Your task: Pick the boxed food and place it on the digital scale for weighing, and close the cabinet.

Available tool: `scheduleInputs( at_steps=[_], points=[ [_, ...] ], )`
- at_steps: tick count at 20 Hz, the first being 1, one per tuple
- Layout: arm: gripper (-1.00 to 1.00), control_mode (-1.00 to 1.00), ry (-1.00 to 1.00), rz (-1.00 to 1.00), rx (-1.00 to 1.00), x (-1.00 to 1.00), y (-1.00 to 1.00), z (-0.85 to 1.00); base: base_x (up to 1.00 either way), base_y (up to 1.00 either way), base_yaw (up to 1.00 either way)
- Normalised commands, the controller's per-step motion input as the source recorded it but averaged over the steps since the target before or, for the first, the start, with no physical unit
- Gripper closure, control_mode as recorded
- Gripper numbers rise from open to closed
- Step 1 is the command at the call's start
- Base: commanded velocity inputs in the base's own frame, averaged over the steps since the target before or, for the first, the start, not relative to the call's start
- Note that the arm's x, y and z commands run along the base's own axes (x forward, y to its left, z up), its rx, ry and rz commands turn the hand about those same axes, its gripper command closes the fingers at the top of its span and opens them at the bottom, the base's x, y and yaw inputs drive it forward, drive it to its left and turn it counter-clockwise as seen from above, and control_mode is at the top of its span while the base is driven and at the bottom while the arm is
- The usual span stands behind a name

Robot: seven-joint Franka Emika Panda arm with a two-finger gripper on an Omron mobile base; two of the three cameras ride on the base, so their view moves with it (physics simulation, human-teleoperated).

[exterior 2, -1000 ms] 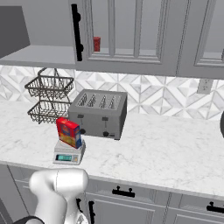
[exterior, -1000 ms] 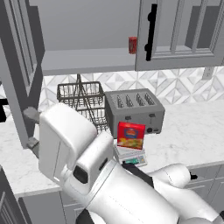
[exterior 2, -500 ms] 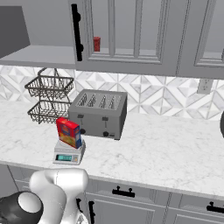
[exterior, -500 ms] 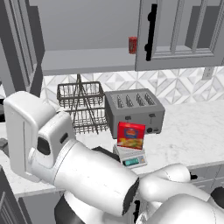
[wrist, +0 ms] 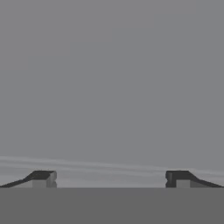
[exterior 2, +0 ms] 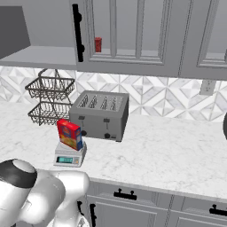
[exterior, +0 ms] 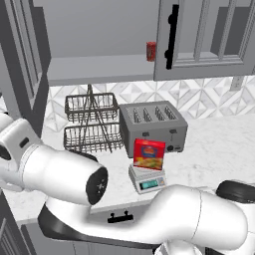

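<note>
My claw [wrist: 112,178] stands spread wide with nothing between its tips, facing a plain grey surface that I cannot identify; the two dark fingertips [wrist: 43,176] sit far apart at the bottom of the hand view.

The boxed food [exterior: 148,154] stands upright on the digital scale [exterior: 147,178], just right of centre in the left base view; in the right base view the same pair sits at the lower left, box [exterior 2: 69,134] on scale [exterior 2: 69,155]. The scale rests on the marble counter [exterior 2: 168,150] near its front edge, with the toaster [exterior: 153,127] just behind it and the two-tier wire basket [exterior: 92,124] to the toaster's left. I cannot make out anything lying in the basket tiers.

To the right of the toaster the counter runs open and bare toward the right edge of both base views, backed by the patterned tile wall [exterior 2: 155,95].

The cabinet [exterior: 99,69] above is open: its shelf shows across the upper middle of the left base view, one door [exterior: 201,40] with a black bar handle [exterior: 171,36] hangs at the upper right, and another door [exterior: 22,60] stands swung out along the left edge. A small red can [exterior: 151,51] sits on the shelf at its right end, just beside the handle
</note>
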Motion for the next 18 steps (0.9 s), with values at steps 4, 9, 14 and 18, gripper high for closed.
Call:
scheduleInputs(
  at_steps=[4,9,14,18],
  points=[
    [-1.00,-1.00,0.08,0.01,-0.06,0.94,0.30,-0.41,0.00,0.00,0.00],
    [-1.00,-1.00,0.05,-0.08,0.00,0.92,-0.11,-0.30,0.00,0.00,0.00],
    [-1.00,-1.00,-0.03,-0.24,0.02,0.38,-0.92,-0.03,0.00,0.00,0.00],
    [-1.00,-1.00,-0.03,-0.27,0.06,0.57,-1.00,-0.03,0.00,0.00,0.00]
  ],
)
